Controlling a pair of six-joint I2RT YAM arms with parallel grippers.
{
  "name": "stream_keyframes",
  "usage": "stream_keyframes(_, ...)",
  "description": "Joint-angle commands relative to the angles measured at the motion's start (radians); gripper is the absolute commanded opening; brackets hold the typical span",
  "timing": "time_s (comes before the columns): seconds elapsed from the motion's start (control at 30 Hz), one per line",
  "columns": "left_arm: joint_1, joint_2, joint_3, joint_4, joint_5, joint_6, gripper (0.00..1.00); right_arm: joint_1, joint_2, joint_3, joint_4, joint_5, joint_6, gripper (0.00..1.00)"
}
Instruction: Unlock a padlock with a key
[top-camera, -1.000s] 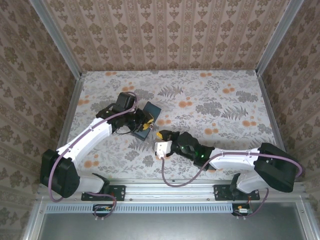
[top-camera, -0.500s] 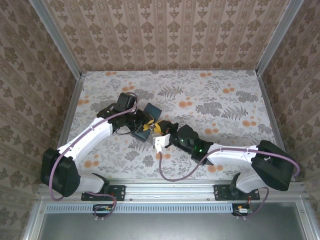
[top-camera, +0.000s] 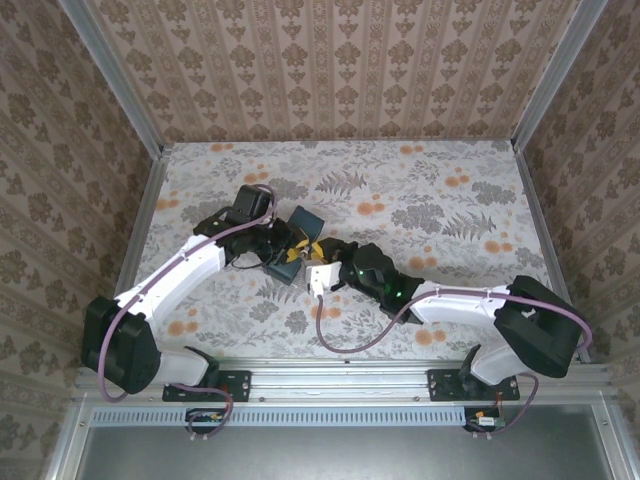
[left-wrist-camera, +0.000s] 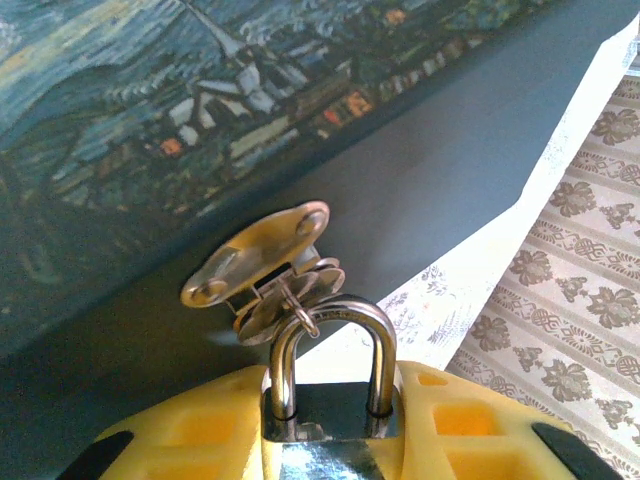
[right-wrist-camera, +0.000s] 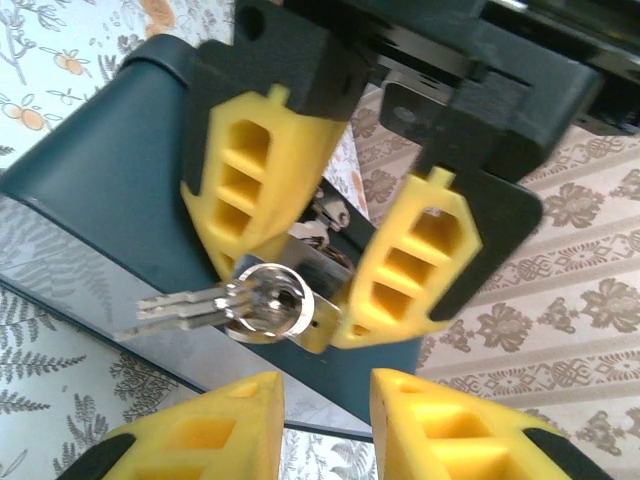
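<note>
Floral tabletop (top-camera: 430, 200). Left claw (left-wrist-camera: 330, 445) clamped on padlock (right-wrist-camera: 278, 300) at blue box (right-wrist-camera: 110, 190) front. Right claw (right-wrist-camera: 325, 420) apart, empty, just below key (right-wrist-camera: 175, 308). I'd pinch key head, turn blade in keyhole.

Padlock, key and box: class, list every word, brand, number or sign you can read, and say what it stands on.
None can be read.
The padlock and the key show no legible stamp.
The box lid carries a painted night village, with no lettering.

Padlock (left-wrist-camera: 325, 420) just before the box (left-wrist-camera: 420, 170)
</note>
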Motion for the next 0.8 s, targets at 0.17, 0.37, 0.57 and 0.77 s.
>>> stream_keyframes(0.17,0.010,-0.011,0.031,0.067,0.026,-0.014,0.00,0.027,0.006,0.038,0.006,-0.034,0.039,0.29)
stream_keyframes(0.37,0.010,-0.008,0.031,0.070,0.028,-0.015,0.00,0.043,0.009,0.050,0.017,-0.029,0.036,0.29)
stream_keyframes(0.57,0.011,-0.018,0.026,0.068,0.023,-0.017,0.00,0.040,-0.005,0.054,-0.011,-0.016,0.020,0.28)
stream_keyframes(0.77,0.019,-0.016,0.029,0.064,0.026,-0.011,0.00,0.034,-0.124,0.021,-0.120,-0.059,0.065,0.31)
